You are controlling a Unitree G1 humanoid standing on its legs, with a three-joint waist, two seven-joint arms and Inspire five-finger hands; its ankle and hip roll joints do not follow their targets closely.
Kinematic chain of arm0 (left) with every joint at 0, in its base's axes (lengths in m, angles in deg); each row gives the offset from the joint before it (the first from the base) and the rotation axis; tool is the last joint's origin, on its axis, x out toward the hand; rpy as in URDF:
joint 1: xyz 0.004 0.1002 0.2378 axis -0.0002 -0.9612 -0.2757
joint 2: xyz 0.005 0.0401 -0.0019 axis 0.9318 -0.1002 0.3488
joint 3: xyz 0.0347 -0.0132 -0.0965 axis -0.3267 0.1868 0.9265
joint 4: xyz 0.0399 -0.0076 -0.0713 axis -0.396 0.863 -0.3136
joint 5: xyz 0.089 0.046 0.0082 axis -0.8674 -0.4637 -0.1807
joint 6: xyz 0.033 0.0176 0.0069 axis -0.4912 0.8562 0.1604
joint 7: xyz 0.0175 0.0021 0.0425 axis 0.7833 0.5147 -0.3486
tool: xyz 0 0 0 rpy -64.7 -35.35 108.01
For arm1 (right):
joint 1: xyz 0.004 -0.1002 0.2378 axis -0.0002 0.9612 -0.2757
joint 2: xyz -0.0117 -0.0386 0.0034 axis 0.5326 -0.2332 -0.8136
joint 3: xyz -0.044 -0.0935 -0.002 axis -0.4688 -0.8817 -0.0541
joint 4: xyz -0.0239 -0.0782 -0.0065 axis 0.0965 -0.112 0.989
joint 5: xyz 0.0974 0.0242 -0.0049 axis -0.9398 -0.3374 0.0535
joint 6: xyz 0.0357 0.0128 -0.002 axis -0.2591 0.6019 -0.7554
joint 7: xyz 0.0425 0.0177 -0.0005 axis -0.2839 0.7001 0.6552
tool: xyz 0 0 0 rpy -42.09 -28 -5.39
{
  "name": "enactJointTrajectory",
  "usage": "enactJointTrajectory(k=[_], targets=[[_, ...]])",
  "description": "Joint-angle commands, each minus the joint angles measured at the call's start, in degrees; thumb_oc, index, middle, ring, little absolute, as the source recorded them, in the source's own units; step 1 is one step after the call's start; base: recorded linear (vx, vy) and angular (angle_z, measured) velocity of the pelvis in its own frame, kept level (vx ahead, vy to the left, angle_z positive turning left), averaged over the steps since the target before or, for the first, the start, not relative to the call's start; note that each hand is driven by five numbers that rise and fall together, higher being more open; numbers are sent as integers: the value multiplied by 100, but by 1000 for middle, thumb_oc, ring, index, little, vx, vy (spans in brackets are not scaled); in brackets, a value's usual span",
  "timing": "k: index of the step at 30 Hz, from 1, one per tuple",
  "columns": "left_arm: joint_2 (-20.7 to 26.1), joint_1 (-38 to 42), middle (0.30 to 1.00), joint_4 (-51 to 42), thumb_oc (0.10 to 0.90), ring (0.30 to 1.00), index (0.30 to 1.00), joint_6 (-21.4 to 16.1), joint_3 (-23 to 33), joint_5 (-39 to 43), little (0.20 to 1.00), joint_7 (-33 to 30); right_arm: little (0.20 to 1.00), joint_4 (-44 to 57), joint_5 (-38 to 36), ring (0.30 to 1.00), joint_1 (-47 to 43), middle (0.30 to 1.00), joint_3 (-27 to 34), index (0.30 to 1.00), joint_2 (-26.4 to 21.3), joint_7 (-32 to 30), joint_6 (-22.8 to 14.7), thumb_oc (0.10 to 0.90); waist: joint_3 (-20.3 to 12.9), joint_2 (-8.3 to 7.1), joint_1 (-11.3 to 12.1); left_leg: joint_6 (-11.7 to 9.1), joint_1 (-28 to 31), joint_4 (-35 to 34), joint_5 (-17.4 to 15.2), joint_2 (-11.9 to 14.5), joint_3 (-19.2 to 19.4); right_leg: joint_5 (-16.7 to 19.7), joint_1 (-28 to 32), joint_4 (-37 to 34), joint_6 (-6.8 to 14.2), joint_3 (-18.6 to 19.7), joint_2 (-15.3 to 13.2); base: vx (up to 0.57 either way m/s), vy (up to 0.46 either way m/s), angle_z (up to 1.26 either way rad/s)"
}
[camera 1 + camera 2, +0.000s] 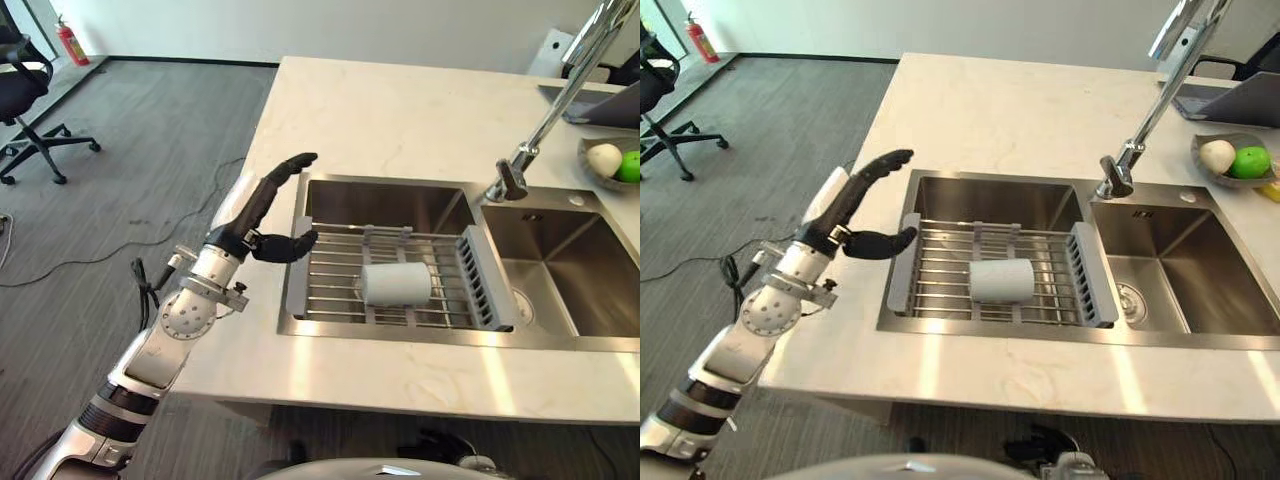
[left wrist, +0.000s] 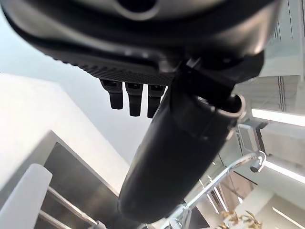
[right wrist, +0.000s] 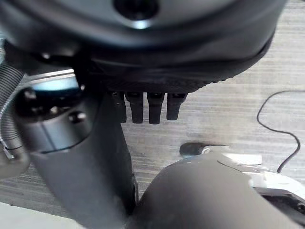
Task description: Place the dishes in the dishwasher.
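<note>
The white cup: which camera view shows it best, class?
The right eye view: the white cup lies whole on the sink rack. The left eye view shows the same; the left wrist view catches the rack's edge.

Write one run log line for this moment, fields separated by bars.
left hand: open, raised beside sink | white cup: lying on rack | right hand: open, over floor

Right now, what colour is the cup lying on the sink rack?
White; the cup shows best in the right eye view.
</note>
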Motion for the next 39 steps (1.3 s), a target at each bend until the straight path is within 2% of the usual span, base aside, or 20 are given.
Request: enactJointTrajectory(k=[1, 3, 6, 7, 8, 10, 13, 14, 15, 16, 17, 18, 19, 21, 22, 24, 25, 26, 29, 39], targets=[[69, 578, 900, -702, 800, 900, 900, -352, 227, -21, 900, -189, 900, -27, 74, 900, -162, 900, -9, 900, -253, -135, -14, 800, -197, -56, 198, -466, -197, 149, 7, 2, 329, 1042, -759, -304, 17, 48, -258, -367, -176, -32], [84, 602, 900, -619, 800, 900, 900, -327, 258, 7, 900, -217, 900, -40, 136, 900, -215, 900, 17, 900, -248, -182, -3, 800, -219, -4, 364, -465, -444, 266, -5, 93, 449, 774, -517, -61, 6, -240, -511, -170, -50, -53], [91, 591, 900, -601, 800, 900, 900, -323, 278, 22, 900, -231, 900, -64, 157, 900, -215, 900, 42, 900, -258, -181, 5, 800, -248, -20, 417, -460, -508, 298, 14, 92, 494, 779, -383, 38, 37, -262, -627, -110, -69, -23], [79, 509, 900, -596, 800, 900, 900, -315, 346, 72, 900, -244, 900, -152, 193, 900, -198, 900, 119, 900, -267, -170, 49, 800, -352, -71, 560, -483, -689, 393, 82, 135, 572, 817, -27, 271, 115, -179, -858, -135, -114, -21], [79, 509, 900, -596, 800, 900, 900, -315, 346, 72, 900, -244, 900, -152, 193, 900, -198, 900, 119, 900, -267, -170, 49, 800, -352, -71, 560, -483, -689, 393, 82, 135, 572, 817, -27, 271, 115, -179, -858, -242, -230, -12], [89, 98, 900, -632, 800, 900, 900, -286, 598, 136, 900, -276, 900, -229, 287, 900, -179, 900, 165, 900, -244, -139, 113, 800, -465, -218, 905, -598, -1086, 741, 146, 230, 681, 943, 500, 142, 323, -164, -1206, -256, -318, 5], [133, -23, 900, -667, 800, 900, 900, -266, 712, 126, 900, -292, 900, -213, 342, 900, -182, 900, 122, 900, -234, -147, 116, 800, -469, -208, 945, -686, -1144, 816, 194, 336, 710, 710, 595, -56, 321, -330, -1247, -145, -173, -49], [95, -258, 900, -710, 800, 900, 900, -249, 957, 157, 900, -301, 900, -176, 418, 900, -284, 900, 65, 900, -221, -159, 116, 800, -441, -140, 994, -863, -1109, 703, 411, 568, 826, 439, 638, -469, 290, -674, -1215, -86, -108, 2], [95, -258, 900, -710, 800, 900, 900, -249, 957, 157, 900, -301, 900, -176, 418, 900, -284, 900, 65, 900, -221, -159, 116, 800, -441, -140, 994, -863, -1109, 703, 411, 568, 826, 439, 638, -469, 290, -674, -1215, -236, -299, -49], [74, -390, 900, -670, 800, 900, 900, -228, 1078, 176, 900, -338, 900, -160, 403, 900, -372, 900, 57, 900, -273, -170, 103, 800, -368, -19, 1047, -1168, -1215, 435, 962, 817, 830, 153, 731, -854, 223, -811, -966, -149, -191, -50], [74, -390, 900, -670, 800, 900, 900, -228, 1078, 176, 900, -338, 900, -160, 403, 900, -372, 900, 57, 900, -273, -170, 103, 800, -368, -19, 1047, -1168, -1215, 435, 962, 817, 830, 153, 731, -854, 223, -811, -966, -251, -254, -64], [56, -322, 900, -661, 800, 900, 900, -227, 1039, 182, 900, -322, 900, -153, 378, 900, -384, 900, 69, 900, -341, -185, 86, 800, -304, 45, 1000, -1287, -1322, 334, 1176, 891, 737, 142, 748, -952, 149, -854, -840, -510, -226, 35], [-14, -55, 900, -586, 800, 900, 900, -223, 862, 60, 900, -340, 900, -194, 403, 900, -329, 900, 99, 900, -582, -192, 106, 800, -43, 39, 834, -1278, -1426, 641, 964, 775, 569, 227, 573, -1000, 97, -1016, -867, -661, -270, 69], [-69, 92, 900, -463, 800, 900, 900, -235, 842, -183, 900, -370, 900, -215, 439, 900, -294, 900, 137, 900, -704, -193, 120, 800, -79, -7, 649, -1153, -1197, 1197, 360, 482, 318, 431, 321, -1000, 23, -1046, -931, -516, -192, 145], [-52, 142, 900, -455, 800, 900, 900, -221, 828, -310, 900, -411, 900, -226, 441, 900, -286, 900, 150, 900, -719, -191, 130, 800, -114, -11, 590, -1120, -1160, 1232, 266, 436, 318, 509, 240, -1000, 6, -1051, -935, -232, -50, 81], [-55, 219, 900, -430, 800, 900, 900, -170, 804, -417, 900, -478, 900, -271, 441, 900, -272, 900, 156, 900, -725, -204, 139, 800, -209, 51, 476, -1114, -946, 902, 320, 504, 435, 508, 185, -1000, 10, -1078, -863, -61, 22, -2], [-121, 372, 900, -220, 800, 900, 900, -125, 750, -578, 900, -595, 900, -316, 424, 900, -206, 900, 139, 900, -691, -215, 158, 800, -305, 125, 410, -1120, -681, 276, 486, 596, 555, 481, 205, -974, -5, -1061, -749, 37, 5, 35], [-93, 458, 900, -119, 800, 900, 900, -74, 732, -689, 900, -651, 900, -333, 409, 900, -149, 900, 144, 900, -652, -212, 155, 800, -374, 138, 351, -1114, -566, 84, 501, 625, 526, 469, 187, -955, -19, -1050, -701, 7, 17, 42], [-34, 875, 900, 290, 800, 900, 900, -2, 532, -962, 900, -834, 900, -309, 269, 900, -21, 900, 150, 900, -534, -235, 139, 800, -449, 166, 215, -1182, -504, 21, 522, 670, 481, 501, 195, -941, -15, -1117, -684, -19, 8, 21], [508, 2009, 900, 1705, 800, 900, 900, 496, -211, -2387, 900, -935, 900, -215, 356, 900, -20, 900, -47, 900, -398, -198, 168, 800, -575, 167, 72, -1051, -294, 21, 268, 573, 653, 628, 239, -960, 142, -986, -881, -2, 47, -6]])
